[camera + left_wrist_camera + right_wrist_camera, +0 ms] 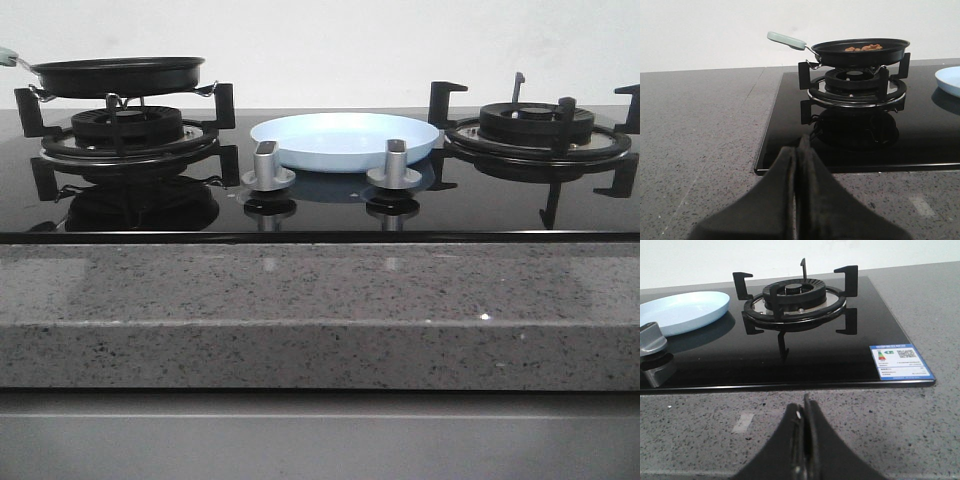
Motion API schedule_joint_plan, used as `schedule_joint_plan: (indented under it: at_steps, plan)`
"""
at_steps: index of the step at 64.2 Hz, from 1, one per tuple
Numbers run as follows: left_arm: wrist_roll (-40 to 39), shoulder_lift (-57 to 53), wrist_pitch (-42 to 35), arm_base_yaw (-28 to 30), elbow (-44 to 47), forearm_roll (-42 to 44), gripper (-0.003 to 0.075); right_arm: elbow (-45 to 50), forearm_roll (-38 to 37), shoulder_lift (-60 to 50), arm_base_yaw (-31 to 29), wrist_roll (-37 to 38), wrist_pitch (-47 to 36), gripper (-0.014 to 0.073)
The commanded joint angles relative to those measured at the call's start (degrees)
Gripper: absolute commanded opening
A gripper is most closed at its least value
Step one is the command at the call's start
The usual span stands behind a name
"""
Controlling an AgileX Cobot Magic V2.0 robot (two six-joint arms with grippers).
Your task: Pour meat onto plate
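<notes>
The meat [864, 48] is a small heap of light-brown pieces inside a black frying pan [859, 50] on the left burner; the pan also shows in the front view [118, 75], where the meat is hidden by its rim. The pan has a pale-green handle [786, 40]. The pale-blue plate [344, 140] lies on the black glass hob between the two burners, and shows in both wrist views [948, 80] [682, 312]. My left gripper [798, 146] is shut and empty, over the counter in front of the hob. My right gripper [803, 405] is shut and empty, in front of the right burner.
Two silver knobs [268, 166] [393, 163] stand in front of the plate. The right burner [535, 133] has raised black pan supports and no pan. A grey speckled stone counter [320, 300] surrounds the hob. A blue label [899, 361] sits on the hob's right front corner.
</notes>
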Motion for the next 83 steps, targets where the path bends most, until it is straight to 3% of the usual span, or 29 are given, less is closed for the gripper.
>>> schedule_joint_plan:
  at_steps: [1,8,16,28,37,54,58,62,67,71,74,76,79,81,83]
  plan:
    - [-0.5,-0.9,-4.7,-0.3,0.3,-0.5,-0.002,-0.2,-0.6,-0.9,-0.4,-0.1,-4.5,-0.0061]
    - [-0.5,-0.9,-5.6,-0.3,0.3,-0.5,-0.002,-0.2,-0.6,-0.9,-0.4,-0.1,-4.9,-0.0061]
    - [-0.5,-0.9,-8.2,-0.3,0.1,-6.5,-0.002,-1.6,-0.6,-0.9,-0.4,-0.1,-4.6,-0.0061]
    - [-0.5,0.8,-7.5,-0.3,-7.8,-10.4,-0.0021,-12.4,-2.9,1.4,-0.4,-0.1,2.5,-0.0061]
    - [-0.5,12.6,2.7,-0.3,-21.9,-8.0,-0.002,-25.8,-6.8,14.6,-0.4,-0.2,8.7,-0.0061]
    - [-0.4,33.4,3.1,-0.3,-34.1,-7.6,-0.002,-37.3,-6.4,35.2,-0.2,-0.2,9.2,-0.0057]
    - [-0.4,35.0,2.6,-0.3,-34.9,-7.6,-0.002,-37.9,-6.3,37.3,-0.2,-0.2,9.1,-0.0027]
    - [0.1,35.8,2.6,-0.3,-34.9,-7.5,-0.0004,-37.9,-5.8,37.8,-0.2,-0.2,8.7,0.0072]
    - [0.1,35.9,2.7,-0.3,-34.9,-7.3,0.0099,-37.9,-5.5,37.8,-0.2,-0.2,8.7,0.0302]
    - [0.1,35.9,2.6,-0.3,-34.9,-7.2,0.0258,-37.9,-5.1,37.8,-0.2,-0.2,8.7,0.0512]
    - [0.1,35.9,2.6,-0.3,-34.9,-7.2,0.0442,-37.9,-5.1,37.8,-0.2,-0.2,8.7,0.0647]
    - [0.1,35.9,2.6,-0.3,-34.9,-7.2,0.0552,-37.8,-5.1,37.8,-0.2,-0.2,8.7,0.066]
    - [0.1,35.9,2.6,-0.3,-34.9,-7.2,0.0655,-37.8,-5.1,37.8,-0.2,-0.2,8.7,0.0643]
    - [0.1,35.9,2.6,-0.3,-34.9,-7.2,0.0703,-37.8,-5.1,37.8,-0.2,-0.2,8.6,0.0636]
    - [0.1,35.9,2.6,-0.3,-34.9,-7.3,0.0702,-37.8,-5.1,37.8,-0.2,-0.2,8.4,0.0629]
